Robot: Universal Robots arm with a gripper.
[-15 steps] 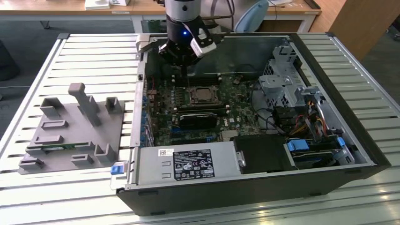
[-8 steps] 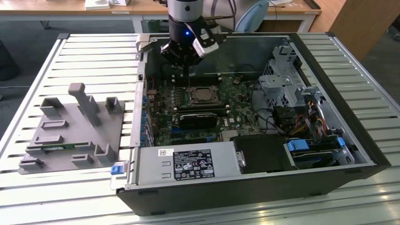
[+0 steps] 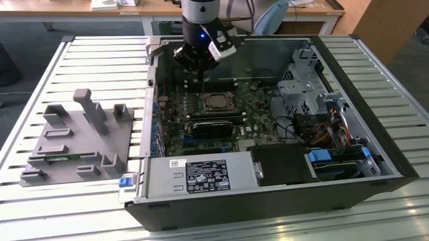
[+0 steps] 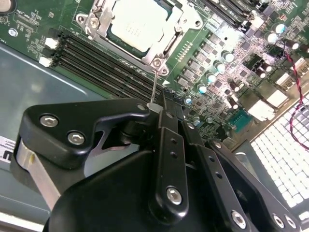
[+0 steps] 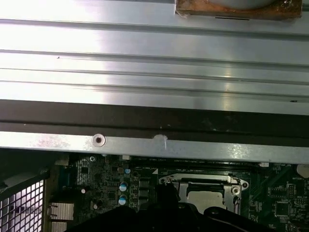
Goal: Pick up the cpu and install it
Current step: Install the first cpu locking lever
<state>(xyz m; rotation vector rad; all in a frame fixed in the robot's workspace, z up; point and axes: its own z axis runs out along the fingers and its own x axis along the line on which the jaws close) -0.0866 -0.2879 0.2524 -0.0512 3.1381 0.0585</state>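
The cpu (image 3: 216,102), a small square chip with a silver-grey top, lies flat inside the metal socket frame (image 3: 216,95) on the green motherboard of the open computer case. In the second wrist view the cpu (image 4: 137,21) sits just beyond my gripper (image 4: 155,105), framed by the socket bracket (image 4: 159,53). A thin metal lever (image 4: 153,84) rises from the socket's corner, and the gripper's fingers are shut on its end. In the exterior view my gripper (image 3: 202,75) hangs just behind and to the left of the socket. The first wrist view has the cpu (image 5: 205,195) below the case's rim.
A grey tray (image 3: 100,150) with upright posts lies on the slatted table at the exterior view's left, with a green memory stick (image 3: 64,157) in it. Memory slots (image 4: 106,67) run beside the socket. The power supply (image 3: 201,175), drive cage (image 3: 302,85) and case walls (image 5: 154,121) hem in the board.
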